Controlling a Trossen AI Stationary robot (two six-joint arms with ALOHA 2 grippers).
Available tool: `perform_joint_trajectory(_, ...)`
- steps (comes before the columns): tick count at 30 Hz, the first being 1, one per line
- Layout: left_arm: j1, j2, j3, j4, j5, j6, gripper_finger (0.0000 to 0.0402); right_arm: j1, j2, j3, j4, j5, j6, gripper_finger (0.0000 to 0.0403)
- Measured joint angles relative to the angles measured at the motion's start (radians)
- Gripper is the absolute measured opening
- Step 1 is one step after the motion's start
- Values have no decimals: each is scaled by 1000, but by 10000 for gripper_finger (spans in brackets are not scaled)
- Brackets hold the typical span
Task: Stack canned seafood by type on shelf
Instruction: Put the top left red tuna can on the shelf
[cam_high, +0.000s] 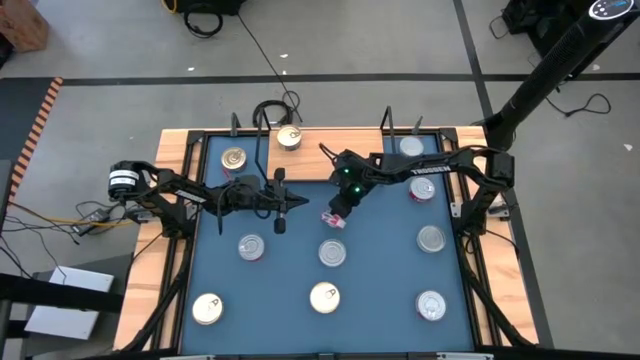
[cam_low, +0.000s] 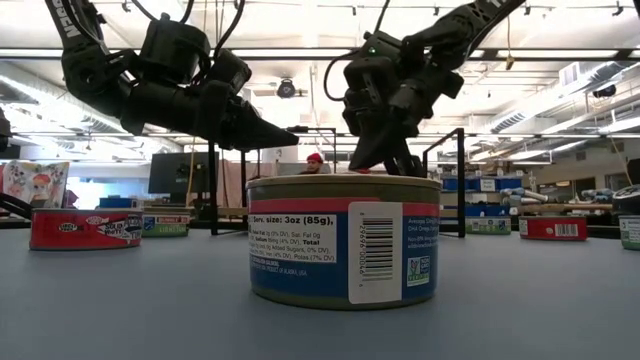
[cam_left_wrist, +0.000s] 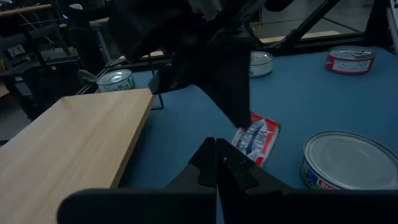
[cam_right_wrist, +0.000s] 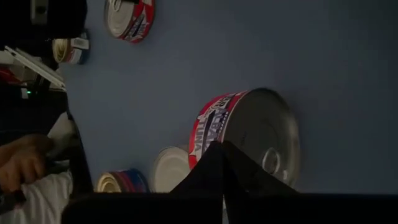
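A red-sided tin stands tilted on its edge near the middle of the blue table, silver lid facing the right wrist camera. My right gripper is shut, its tip against this tin. My left gripper hangs shut just left of it, holding nothing, with its closed fingers pointing toward the tin. Several more tins lie flat on the table, such as the silver-topped ones and a gold one. The light-wood shelf shows in the left wrist view; a tin stands on it at the back left.
A blue-labelled tin sits close to the low camera. Tins ring the table. Black wire frames rise at the table's far side. A person's hand shows beyond the table.
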Motion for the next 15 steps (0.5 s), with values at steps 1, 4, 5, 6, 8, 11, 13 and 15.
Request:
perform_joint_trajectory(1, 0, 0, 0, 0, 0, 0, 1, -4, -1, 0, -7, 6, -11, 3)
perform_joint_trajectory(4, 0, 0, 0, 0, 0, 0, 1, -15, -1, 0, -22, 23, -60, 6)
perform_joint_trajectory(5, 0, 0, 0, 0, 0, 0, 1, -18, -1, 1, -23, 22, -74, 8)
perform_joint_trajectory(6, 0, 0, 0, 0, 0, 0, 1, -20, -1, 1, -23, 23, -83, 12)
perform_joint_trajectory(8, 1, 0, 0, 0, 0, 0, 1, -22, -1, 1, -23, 23, -98, 23)
perform_joint_trajectory(11, 1, 0, 0, 0, 0, 0, 1, -22, -1, 1, -26, 25, -107, 46)
perform_joint_trajectory(13, 1, 0, 0, 0, 0, 0, 1, -22, -1, 5, -32, 27, -108, 64)
perform_joint_trajectory(15, 1, 0, 0, 0, 0, 0, 1, -22, 0, 17, -40, 32, -107, 82)
